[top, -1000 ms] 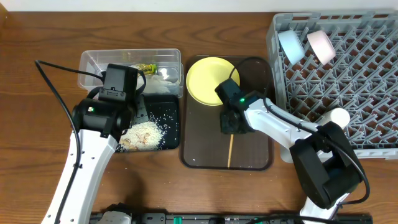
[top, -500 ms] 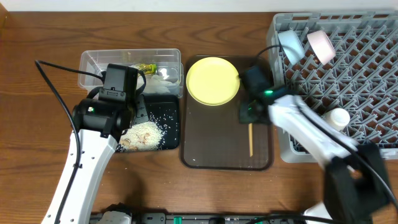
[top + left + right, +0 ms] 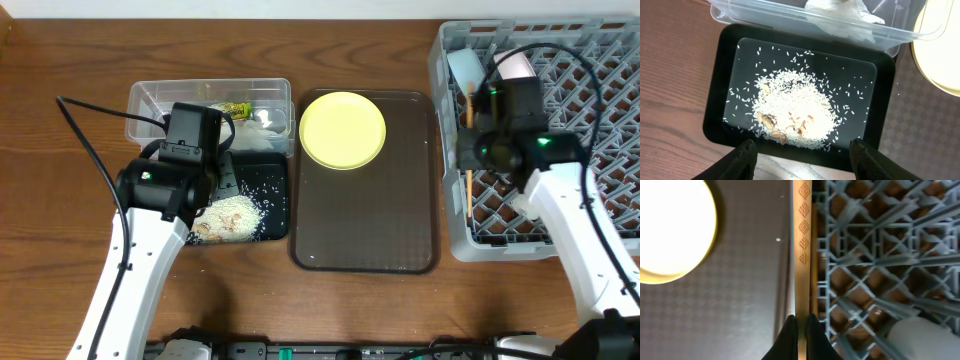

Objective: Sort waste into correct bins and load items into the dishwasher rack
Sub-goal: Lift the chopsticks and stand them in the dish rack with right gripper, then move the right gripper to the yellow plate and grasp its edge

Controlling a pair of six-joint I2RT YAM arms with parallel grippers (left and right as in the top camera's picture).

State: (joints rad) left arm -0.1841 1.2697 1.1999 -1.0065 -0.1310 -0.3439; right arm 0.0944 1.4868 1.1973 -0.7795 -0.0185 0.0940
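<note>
Gripping chopsticks (image 3: 468, 190), right hand (image 3: 800, 322) over rack (image 3: 600, 150)

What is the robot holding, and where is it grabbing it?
The right tool pinches the wooden chopsticks along their shaft. The left tool holds nothing.

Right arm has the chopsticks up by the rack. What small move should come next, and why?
Probably shift the right gripper a little further over the dishwasher rack before lowering. It is shut on the chopsticks, which hang along the rack's left wall, next to the brown tray; released here they might fall outside.
</note>
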